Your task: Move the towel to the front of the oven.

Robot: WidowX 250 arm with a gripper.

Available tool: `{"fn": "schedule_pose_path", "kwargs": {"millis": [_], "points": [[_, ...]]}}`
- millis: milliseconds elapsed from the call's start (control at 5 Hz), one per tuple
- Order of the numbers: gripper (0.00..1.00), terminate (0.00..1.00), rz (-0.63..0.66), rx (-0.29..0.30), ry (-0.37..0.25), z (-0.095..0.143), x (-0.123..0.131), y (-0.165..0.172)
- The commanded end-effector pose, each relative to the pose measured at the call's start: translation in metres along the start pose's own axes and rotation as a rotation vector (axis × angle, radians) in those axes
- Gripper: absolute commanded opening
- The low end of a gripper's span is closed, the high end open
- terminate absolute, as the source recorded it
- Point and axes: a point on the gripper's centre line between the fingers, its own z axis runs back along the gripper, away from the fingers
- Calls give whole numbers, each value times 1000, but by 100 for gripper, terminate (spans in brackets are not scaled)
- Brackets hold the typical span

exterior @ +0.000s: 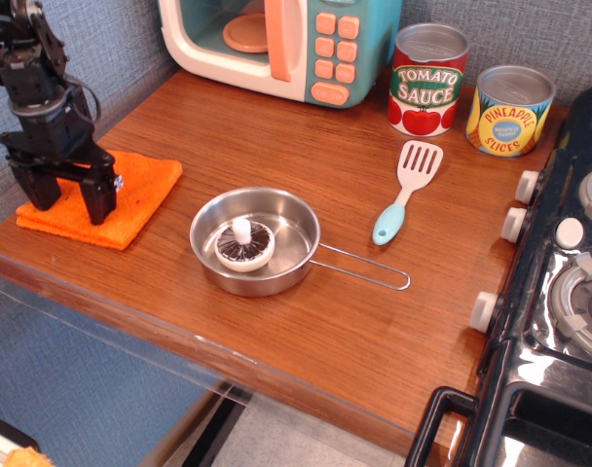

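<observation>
The orange towel [140, 190] lies flat at the table's left edge, left of the steel pan. My gripper [70, 199] stands upright over the towel's left half. Its jaws are spread apart with both fingertips [101, 206] down on the cloth, and orange shows between them. The teal toy oven [277, 44] stands at the back, its door shut and its orange turntable showing. The wood in front of the oven is bare. The towel is well short of it, to the front left.
A steel pan [298, 226] holding a toy mushroom [243, 245] sits mid-table, its wire handle pointing right. A blue-handled spatula [405, 195], a tomato sauce can [428, 80] and a pineapple can [510, 110] lie right of the oven. A black stove [559, 292] fills the right side.
</observation>
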Motion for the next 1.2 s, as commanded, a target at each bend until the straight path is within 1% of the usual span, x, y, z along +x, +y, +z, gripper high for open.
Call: {"fn": "schedule_pose_path", "kwargs": {"millis": [0,200,400,600,800,1000], "points": [[100,0,-140,-83,10,-27,60,-66],[100,0,-190,-98,-3,-28,79,-95],[100,0,-218,-97,-6,-34,85,-112],[100,0,-174,-84,8,-40,90,-114],[100,0,-99,-112,-4,-35,95,-105],[100,0,-85,-115,-53,-6,98,-96]]}}
